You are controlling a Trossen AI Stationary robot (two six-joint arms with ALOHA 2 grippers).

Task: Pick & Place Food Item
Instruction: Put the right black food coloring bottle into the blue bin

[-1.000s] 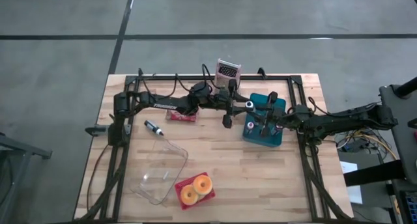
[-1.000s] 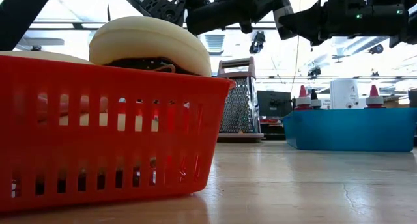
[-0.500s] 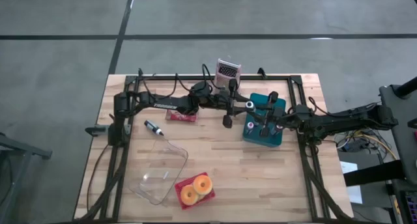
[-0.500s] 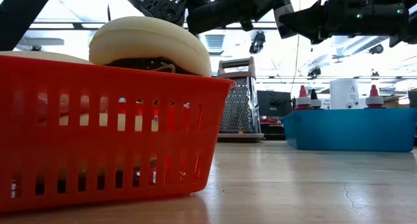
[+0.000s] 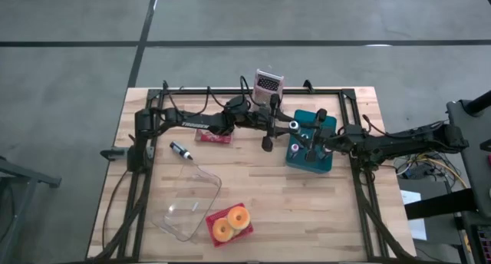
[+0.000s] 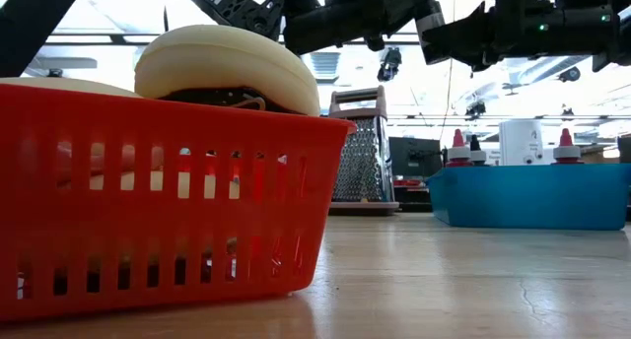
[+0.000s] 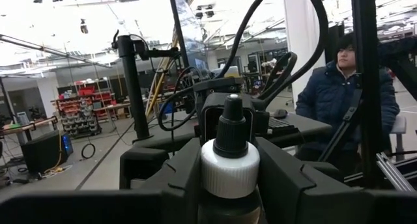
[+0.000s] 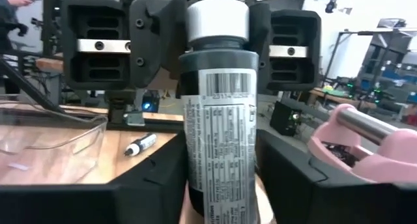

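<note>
The dark bottle (image 8: 220, 120), with a printed label, a white collar and a black cap, hangs in the air above the surface (image 5: 268, 210). It sits between the two arms where they meet, toward 1 o'clock from the surface's centre and just beside the blue bin (image 5: 328, 166). The left fingers (image 7: 163, 178) are closed tight on the bottle's neck, one on each side of the white collar, and carry it. The right fingers (image 8: 156, 178) flank the labelled body lower down, close against both sides. Whether they press on it or stand just clear, I cannot tell.

The blue bin lies at 2 o'clock and has small bottles standing in it, some red-tipped in the low view. A metal grater (image 5: 268, 84) stands at the far edge at 12 o'clock. A flat red pack (image 5: 213, 137) lies at 11 o'clock, partly under the left arm, and a black marker (image 5: 181, 150) lies at 10 o'clock. A clear plastic tub (image 5: 188, 202) sits at 8 o'clock, touching the red basket (image 5: 239, 233) at 6 o'clock, which holds two ring-shaped pastries (image 5: 230, 222).

Beyond the surface, in the left wrist view, a person in a dark blue jacket (image 7: 345, 100) sits in the workshop.
</note>
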